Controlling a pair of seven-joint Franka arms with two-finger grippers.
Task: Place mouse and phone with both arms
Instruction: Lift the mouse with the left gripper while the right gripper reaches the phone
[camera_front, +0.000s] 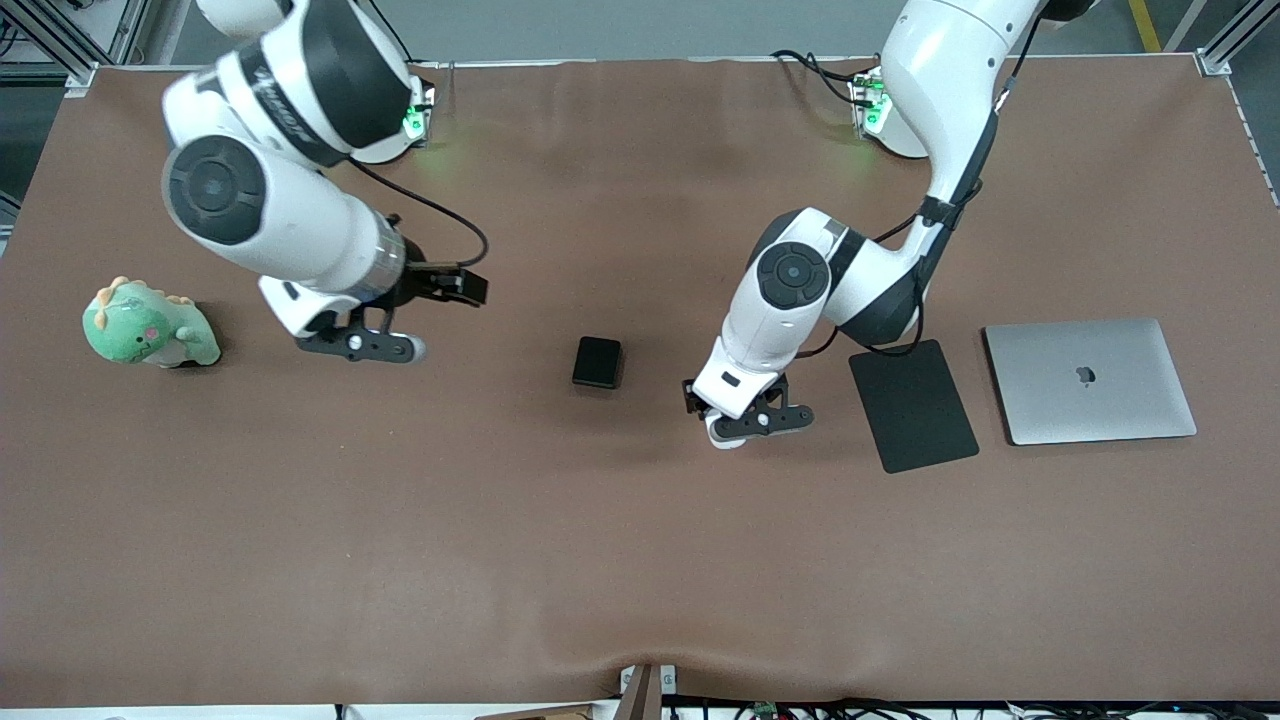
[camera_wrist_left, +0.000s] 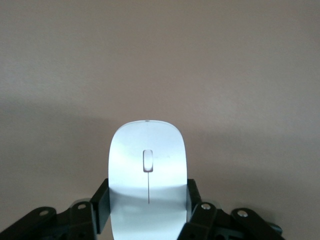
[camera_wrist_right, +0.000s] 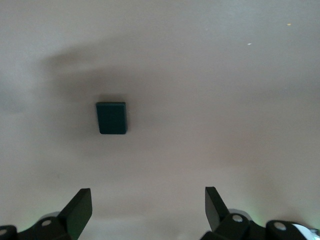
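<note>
I have the left gripper (camera_front: 748, 425) low over the brown table (camera_front: 640, 560), just beside the mouse pad's (camera_front: 912, 404) edge that faces the right arm's end, and my left wrist view shows its two black fingers (camera_wrist_left: 100, 204) pinching the mouse (camera_wrist_left: 148, 172) by its sides. The mouse is a white oval with a small scroll wheel and a thin grey line running down its middle (only a sliver of it peeks out under the gripper in the front view). The left arm comes in from its base, elbow bent, forearm angled down toward the middle of the table.

The right gripper (camera_front: 372, 345) hangs over bare table between the green plush dinosaur (camera_front: 148, 327) and the phone (camera_front: 597, 362). Its fingers (camera_wrist_right: 80, 210) are spread wide with nothing between them. The right arm is folded, its big elbow joint turned toward the camera, and it is moving.

The phone lies flat on the table about midway between the two grippers, touched by neither: a small black slab with rounded corners.

Toward the left arm's end, the flat black mouse pad lies slightly askew, and a closed silver laptop (camera_front: 1090, 380) sits just beside it, closer still to that end. The dinosaur sits near the right arm's end.
</note>
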